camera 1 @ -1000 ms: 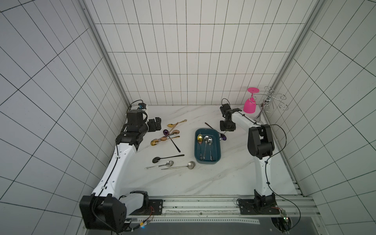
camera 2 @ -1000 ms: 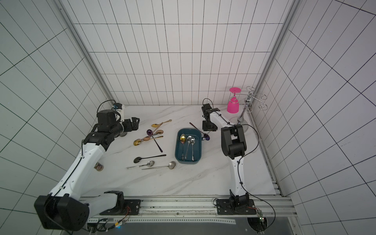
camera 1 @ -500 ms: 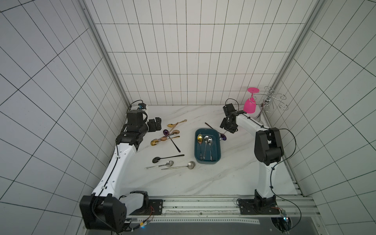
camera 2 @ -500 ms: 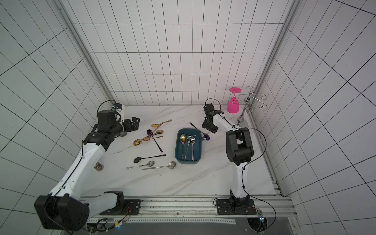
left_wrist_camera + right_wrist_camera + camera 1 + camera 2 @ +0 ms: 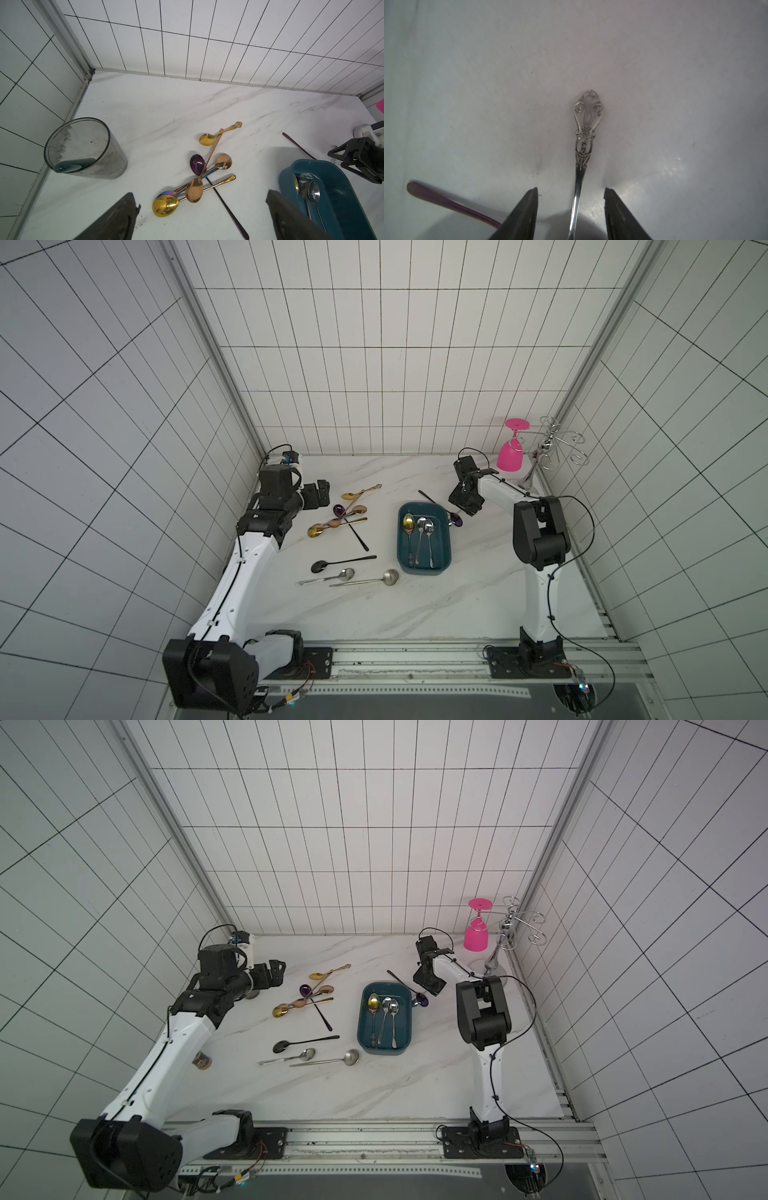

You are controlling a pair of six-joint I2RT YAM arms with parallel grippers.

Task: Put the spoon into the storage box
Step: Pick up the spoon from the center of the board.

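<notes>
The marble worktop [image 5: 415,614] carries the teal storage box [image 5: 441,549], with three spoons [image 5: 420,531] inside. The left end effector [image 5: 323,497], at the box's 10 o'clock, gapes wide, holding nothing. The right end effector [image 5: 571,189] straddles the ornate silver spoon [image 5: 584,124] half-wide, not touching it. The spoon lies on the worktop at the box's 2 o'clock.

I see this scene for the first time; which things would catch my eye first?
The upside-down pink glass in the far right corner stands out most. Next comes the dark teal storage box mid-table with three spoons inside, and the tangle of gold and purple spoons toward the left arm.
</notes>
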